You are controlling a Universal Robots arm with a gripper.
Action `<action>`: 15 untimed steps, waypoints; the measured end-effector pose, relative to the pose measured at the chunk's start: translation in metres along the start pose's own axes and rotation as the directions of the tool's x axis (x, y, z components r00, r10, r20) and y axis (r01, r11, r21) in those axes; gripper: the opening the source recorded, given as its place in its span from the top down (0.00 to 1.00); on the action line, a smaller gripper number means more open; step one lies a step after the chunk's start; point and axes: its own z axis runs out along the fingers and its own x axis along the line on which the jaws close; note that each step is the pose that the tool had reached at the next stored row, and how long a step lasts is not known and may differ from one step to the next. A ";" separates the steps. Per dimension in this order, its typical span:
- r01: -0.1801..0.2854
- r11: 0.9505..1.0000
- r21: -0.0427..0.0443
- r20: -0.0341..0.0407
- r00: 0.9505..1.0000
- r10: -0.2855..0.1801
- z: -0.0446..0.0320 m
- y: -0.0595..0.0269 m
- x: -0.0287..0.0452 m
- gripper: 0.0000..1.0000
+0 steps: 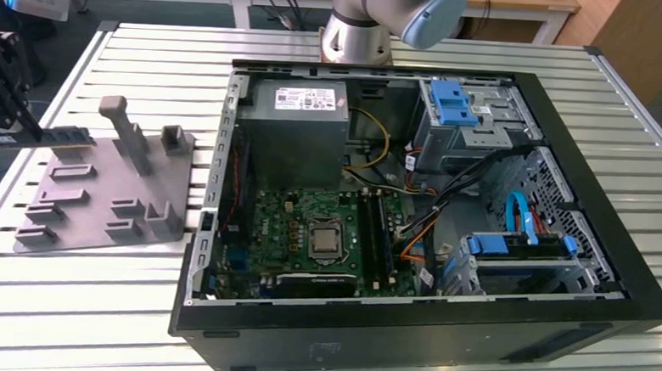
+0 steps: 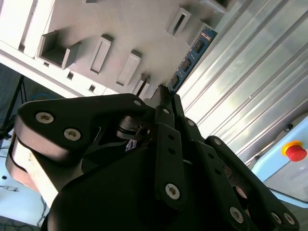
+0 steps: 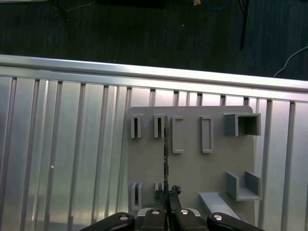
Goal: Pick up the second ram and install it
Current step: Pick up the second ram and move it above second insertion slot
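My gripper (image 1: 30,129) is at the exterior view's far left, over the far corner of a grey holder plate (image 1: 109,195). It is shut on the second ram (image 1: 69,135), a slim blue-green stick jutting from the fingertips. In the second wrist view the ram (image 2: 195,53) runs out from my closed gripper (image 2: 163,92) above the plate (image 2: 139,29). In the first wrist view I see the ram (image 3: 166,154) edge-on as a thin line beside a pair of slotted posts (image 3: 158,126), with the gripper (image 3: 167,193) clamped around its middle. I cannot tell whether it touches the plate.
The open computer case (image 1: 414,326) lies to the exterior view's right, with the green motherboard (image 1: 301,226), its long black slots (image 1: 376,230), a power supply (image 1: 295,107) and blue drive brackets (image 1: 454,103). The arm's base (image 1: 356,34) stands behind it on the slatted table (image 1: 75,308).
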 end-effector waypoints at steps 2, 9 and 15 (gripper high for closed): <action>0.000 1.000 0.000 0.000 1.000 0.000 -0.0026 0.0000 0.0000 0.86; 0.000 1.000 0.000 0.000 1.000 0.000 -0.0124 0.0001 0.0000 0.86; 0.000 1.000 0.000 0.000 1.000 0.000 -0.0182 0.0003 -0.0001 0.86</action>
